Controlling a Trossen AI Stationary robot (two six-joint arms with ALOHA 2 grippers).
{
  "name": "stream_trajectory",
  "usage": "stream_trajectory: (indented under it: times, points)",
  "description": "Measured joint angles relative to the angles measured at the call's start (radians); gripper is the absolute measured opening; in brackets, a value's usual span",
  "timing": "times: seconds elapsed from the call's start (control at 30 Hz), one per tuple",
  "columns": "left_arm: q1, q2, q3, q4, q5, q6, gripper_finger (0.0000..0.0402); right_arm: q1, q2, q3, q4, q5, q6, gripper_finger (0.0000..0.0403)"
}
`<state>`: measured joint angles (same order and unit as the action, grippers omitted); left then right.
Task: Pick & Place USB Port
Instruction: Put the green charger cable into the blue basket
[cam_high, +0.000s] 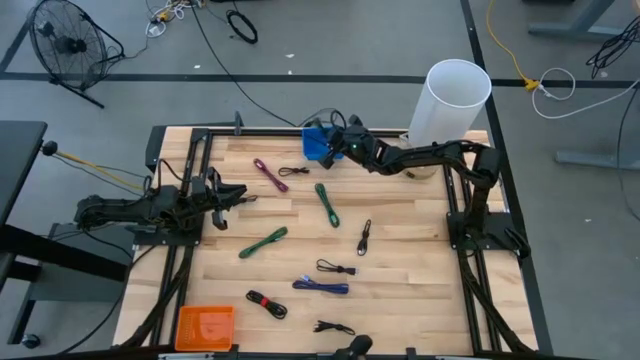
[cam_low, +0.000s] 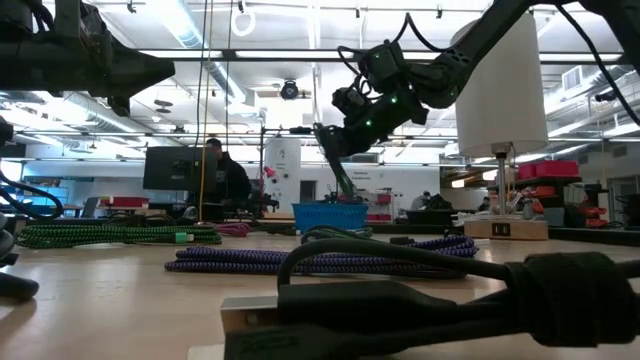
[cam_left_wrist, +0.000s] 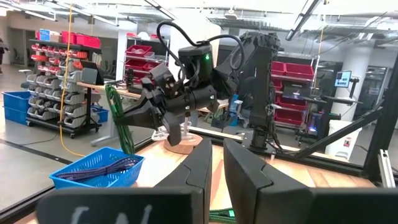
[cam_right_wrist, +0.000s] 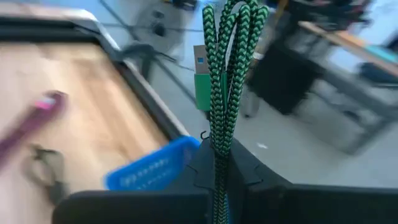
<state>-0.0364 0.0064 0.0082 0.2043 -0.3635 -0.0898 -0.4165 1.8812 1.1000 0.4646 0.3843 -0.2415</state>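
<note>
Right gripper (cam_right_wrist: 219, 163), upper centre of the high view above the blue basket (cam_high: 318, 143), jaws pinching a green-black braided USB cable (cam_right_wrist: 227, 74), folded in loops with green plug showing; left gripper (cam_high: 238, 198) at counter's left, jaws nearly closed, empty.

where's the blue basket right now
The blue basket sits at the table's far edge in the high view, directly under the right gripper, which holds a green cable above it.

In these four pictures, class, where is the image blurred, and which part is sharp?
Right wrist view: the green braided cable in the right gripper is sharp, the table and blue basket smeared. Low view: the nearest black cable is soft.
</note>
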Motion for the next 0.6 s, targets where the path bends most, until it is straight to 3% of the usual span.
stream_trajectory:
  times: [0.07,0.6]
  points:
    - [0.000,0.000,0.000,0.000,0.000,0.000,0.0046,-0.001,0.000,0.000,0.010,0.053,-0.003,0.0006]
    - [0.000,0.000,0.000,0.000,0.000,0.000,0.0046,-0.030,0.042,0.000,0.024,0.034,-0.004,0.0006]
